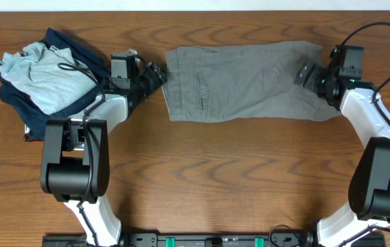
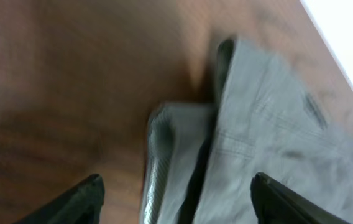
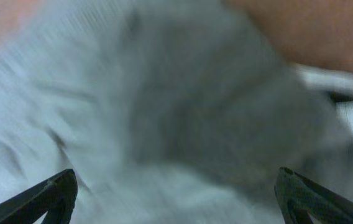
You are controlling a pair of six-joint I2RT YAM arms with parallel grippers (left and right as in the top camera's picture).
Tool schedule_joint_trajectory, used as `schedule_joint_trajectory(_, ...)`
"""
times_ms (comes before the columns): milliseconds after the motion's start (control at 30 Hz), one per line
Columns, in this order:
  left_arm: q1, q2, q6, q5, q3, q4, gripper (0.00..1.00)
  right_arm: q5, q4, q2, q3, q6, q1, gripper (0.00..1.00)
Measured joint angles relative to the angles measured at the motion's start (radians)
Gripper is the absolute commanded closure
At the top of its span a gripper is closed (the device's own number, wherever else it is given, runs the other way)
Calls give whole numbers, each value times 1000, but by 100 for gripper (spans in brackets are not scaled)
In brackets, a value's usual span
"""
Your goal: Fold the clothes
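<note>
My left gripper (image 1: pixel 155 74) and right gripper (image 1: pixel 307 72) stand open at left and right ends of the shorts (image 1: pixel 243 81), limp light cloth probably best pinched at its corners.

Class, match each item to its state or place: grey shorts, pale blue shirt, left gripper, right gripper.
Column one:
1 grey shorts
2 pale blue shirt
3 left gripper
4 right gripper

Column two:
A open, at the shorts' end nearest the shirt
B crumpled on a dark navy garment
C open, over the shorts' end farthest from the shirt
D laid out flat, slightly wrinkled

Pairs: 1-D; 2-B; 3-A; 4-C
</note>
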Motion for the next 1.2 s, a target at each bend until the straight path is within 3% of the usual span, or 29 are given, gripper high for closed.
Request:
schedule_joint_trajectory(267,-50,4,23,-6,0,-7,17,38,-180,46,0,-27,0,1)
schedule_joint_trajectory(500,-81,47,28,-10,15,35,18,54,-223,49,0,-27,0,1)
schedule_joint_trajectory(567,-95,53,30,-9,20,39,32,60,-229,49,0,-27,0,1)
schedule_joint_trajectory(700,-123,72,37,34,20,34,94,68,-239,49,0,-28,0,1)
schedule_joint_trajectory(933,-113,80,75,242,19,-47,94,57,-277,-7,2,-70,0,3)
schedule_joint_trajectory(1000,-95,62,85,303,18,-110,94,11,-286,-64,8,-126,0,14)
schedule_joint_trajectory(1033,-82,45,95,333,16,-146,94,-24,-286,-96,16,-153,0,25)
schedule_joint_trajectory(1133,-45,-35,117,387,13,-254,94,-151,-280,-183,50,-222,1,77)
schedule_joint_trajectory(1200,-22,-118,135,407,11,-322,94,-241,-291,-222,68,-250,5,91)
